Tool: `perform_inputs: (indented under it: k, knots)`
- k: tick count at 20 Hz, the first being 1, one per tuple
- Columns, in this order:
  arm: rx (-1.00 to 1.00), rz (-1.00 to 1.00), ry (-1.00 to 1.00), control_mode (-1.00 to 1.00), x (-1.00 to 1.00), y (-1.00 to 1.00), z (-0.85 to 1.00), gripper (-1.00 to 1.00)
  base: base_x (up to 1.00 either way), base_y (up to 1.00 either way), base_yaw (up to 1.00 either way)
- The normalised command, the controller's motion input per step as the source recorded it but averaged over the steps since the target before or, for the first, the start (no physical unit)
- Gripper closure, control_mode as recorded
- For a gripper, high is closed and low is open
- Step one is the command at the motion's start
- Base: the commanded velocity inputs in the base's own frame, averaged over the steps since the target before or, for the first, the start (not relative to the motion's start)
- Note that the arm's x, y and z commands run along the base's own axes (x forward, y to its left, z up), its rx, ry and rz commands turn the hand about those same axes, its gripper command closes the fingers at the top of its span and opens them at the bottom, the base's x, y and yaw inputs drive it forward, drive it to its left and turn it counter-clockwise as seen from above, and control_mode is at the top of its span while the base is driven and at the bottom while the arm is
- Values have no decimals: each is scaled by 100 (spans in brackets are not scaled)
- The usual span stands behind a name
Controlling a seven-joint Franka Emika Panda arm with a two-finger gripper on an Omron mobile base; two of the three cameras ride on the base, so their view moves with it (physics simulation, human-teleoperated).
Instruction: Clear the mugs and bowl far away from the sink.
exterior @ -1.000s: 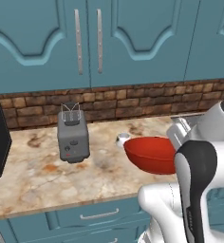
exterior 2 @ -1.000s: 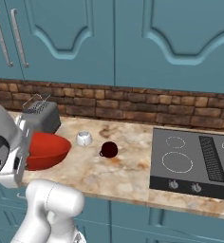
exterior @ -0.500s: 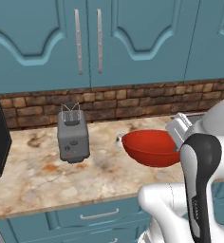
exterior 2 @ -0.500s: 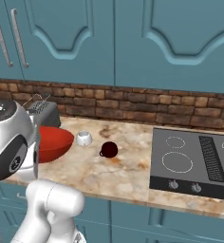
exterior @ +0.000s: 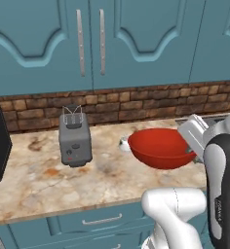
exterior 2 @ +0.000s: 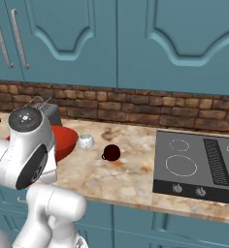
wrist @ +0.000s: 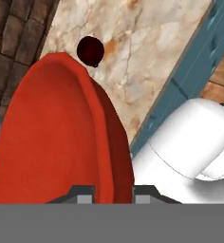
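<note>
Marble counter (exterior 2: pixel 136 174) runs under teal cabinets (exterior: pixel 136 39), bare along its front edge. At three o'clock lies the black stovetop (exterior 2: pixel 199 164). My gripper (wrist: pixel 113 192) pinches the red bowl's (exterior: pixel 161 148) rim. Beyond it sit the toaster (exterior: pixel 74 138), maroon mug (exterior 2: pixel 110 152), white mug (exterior 2: pixel 86 141).

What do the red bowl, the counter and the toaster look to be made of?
Red bowl: glossy, likely glazed ceramic or plastic; soft highlights on its smooth wall. Counter: polished stone look, beige with rusty veins and blotches. Toaster: matte grey, probably brushed metal or plastic, with thin wire racks on top.
</note>
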Motion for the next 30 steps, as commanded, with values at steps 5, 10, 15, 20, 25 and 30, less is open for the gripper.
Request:
perform_inputs:
  k: [5,10,15,20,25,30]
  knots:
    - [0,18,-2,-100,3,-22,-27,100,0,0,0]
    - [0,18,-2,-100,2,-23,-22,100,0,0,0]
    - [0,19,-27,-100,1,-14,-38,100,0,0,0]
    - [0,22,-37,-100,0,-7,-51,100,0,0,0]
    - [0,12,-17,-100,11,0,-37,100,0,0,0]
    - [0,4,0,-100,42,-1,-27,100,0,0,0]
